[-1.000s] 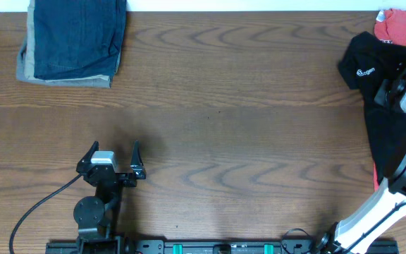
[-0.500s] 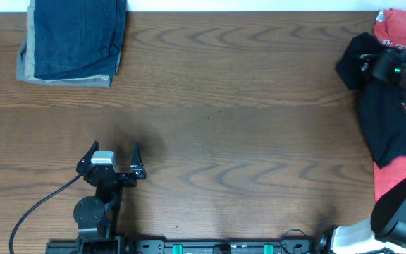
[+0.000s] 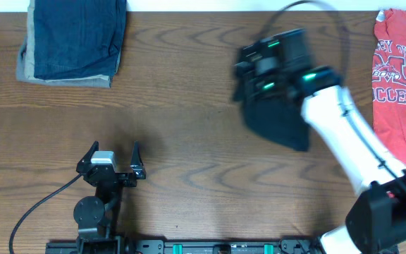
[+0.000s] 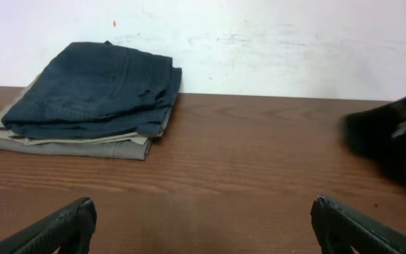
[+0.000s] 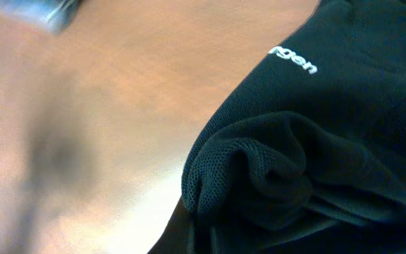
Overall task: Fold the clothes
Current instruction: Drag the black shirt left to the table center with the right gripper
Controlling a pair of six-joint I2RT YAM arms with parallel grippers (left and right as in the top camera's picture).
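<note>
The black shirt (image 3: 279,120) hangs bunched from my right gripper (image 3: 254,73) over the middle of the table, right of centre, blurred by motion. In the right wrist view the shirt (image 5: 330,155) fills the lower right, with white logo lettering (image 5: 292,60) showing. The fabric is gathered at the jaws and hides the fingers. My left gripper (image 3: 115,156) is open and empty near the front left, well above the table. Its two fingertips show wide apart in the left wrist view (image 4: 203,229). There the shirt (image 4: 395,137) is a dark blur at the right.
A folded blue denim and tan stack (image 3: 72,42) lies at the back left, and also shows in the left wrist view (image 4: 90,92). A red printed T-shirt (image 3: 400,77) lies flat along the right edge. A cable (image 3: 37,204) runs from the left gripper.
My right gripper has swung from the far right edge toward the table's middle, carrying the black shirt off the red T-shirt, which now lies uncovered. The left arm has not moved.
</note>
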